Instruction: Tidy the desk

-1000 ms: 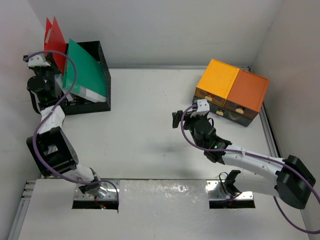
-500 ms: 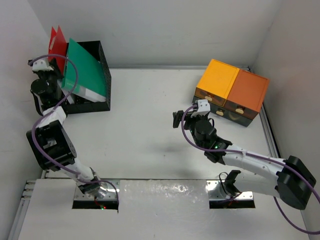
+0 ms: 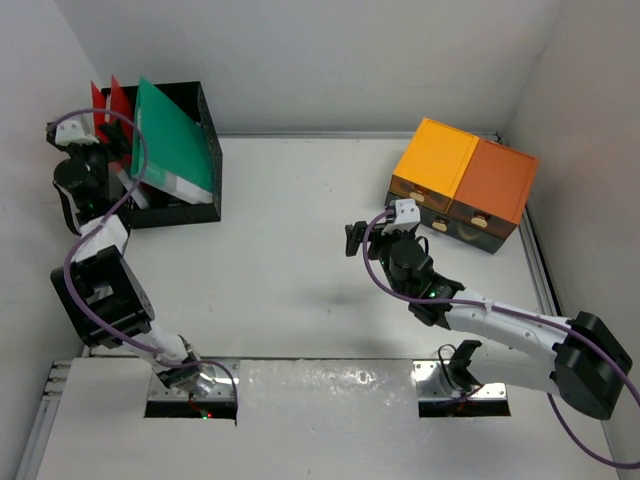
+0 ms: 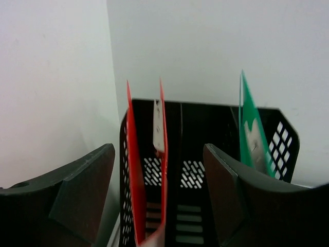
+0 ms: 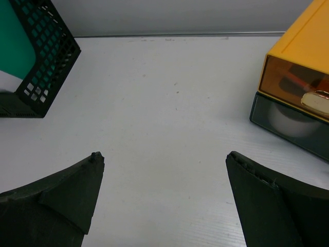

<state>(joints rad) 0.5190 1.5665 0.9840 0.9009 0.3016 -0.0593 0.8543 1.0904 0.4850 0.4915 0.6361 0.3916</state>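
Observation:
The desk (image 3: 300, 200) is a white tabletop. At its far left corner stands a black mesh file rack (image 3: 195, 110) holding a red folder (image 3: 105, 95) and a green folder (image 3: 170, 140). My left gripper (image 3: 108, 165) is at the rack's near left end, open. In the left wrist view the red folder (image 4: 134, 180) stands upright in the rack's left slot (image 4: 193, 175), between my spread fingers (image 4: 87, 190) and touching neither. The green folder (image 4: 249, 118) is to the right. My right gripper (image 3: 372, 235) hovers open over the bare desk (image 5: 169, 92), holding nothing.
An orange-topped drawer unit (image 3: 465, 180) stands at the far right; its translucent drawers (image 5: 293, 77) show in the right wrist view. The rack's corner (image 5: 51, 56) shows at that view's left. White walls enclose the desk at the back and both sides.
My left gripper has opened and let go of the red folder, which has dropped lower into the rack. The left wrist has drawn back slightly. The right arm has not moved.

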